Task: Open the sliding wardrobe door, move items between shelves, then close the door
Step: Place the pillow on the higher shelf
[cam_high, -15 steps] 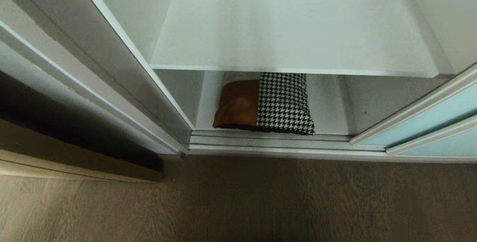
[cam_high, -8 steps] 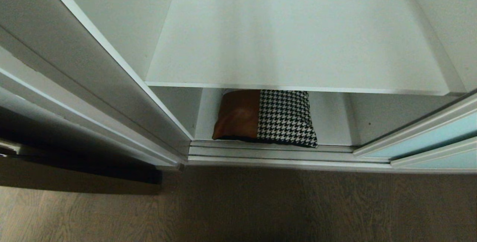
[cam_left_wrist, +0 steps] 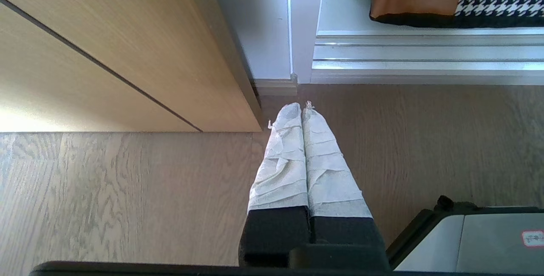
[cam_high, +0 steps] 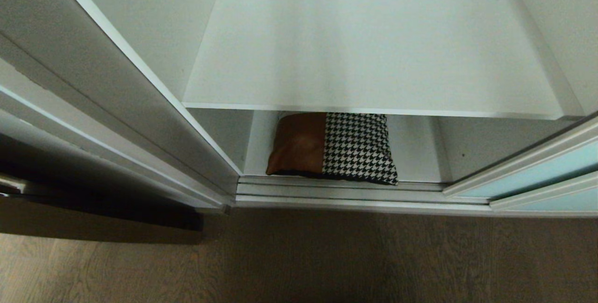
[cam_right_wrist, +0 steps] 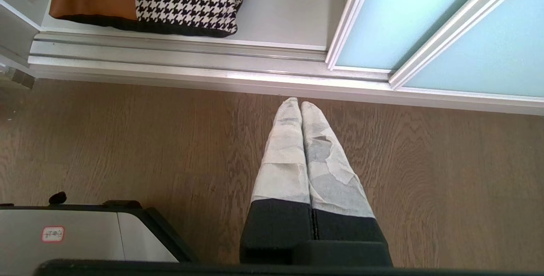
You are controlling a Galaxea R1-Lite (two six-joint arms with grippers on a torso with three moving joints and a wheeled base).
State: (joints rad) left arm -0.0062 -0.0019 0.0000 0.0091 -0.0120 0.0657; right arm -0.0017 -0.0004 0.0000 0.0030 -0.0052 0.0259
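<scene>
**Door open, cushion on the bottom shelf, both grippers clenched and empty**

Starting at the far left, I see a light wood panel beside the wardrobe's white side wall. My left gripper hangs low over the wood floor, near the left corner of the door track. Its wrapped fingers are pressed together with nothing between them.

Moving right, the compartment stands open. The upper shelf is a wide white board; I see nothing on it. Below it, on the bottom shelf, lies the cushion, tan-brown on its left part and houndstooth on its right, with a black edge facing me. It sits toward the left of the compartment, its near edge just beside the track and its far part tucked under the upper shelf.

I judge the cushion light, soft and squashy; it will sag if pinched at one corner. The leather part may be slicker than the woven part. I would take hold at the near edge, around the middle, biting deep enough to gather the stuffing, or use both grippers at its two ends.

Further right, my right gripper hangs over the floor, near the track, fingers pressed together and empty. At the far right the sliding door, frosted blue-green glass in a pale frame, is pushed aside, well clear of the cushion.
</scene>
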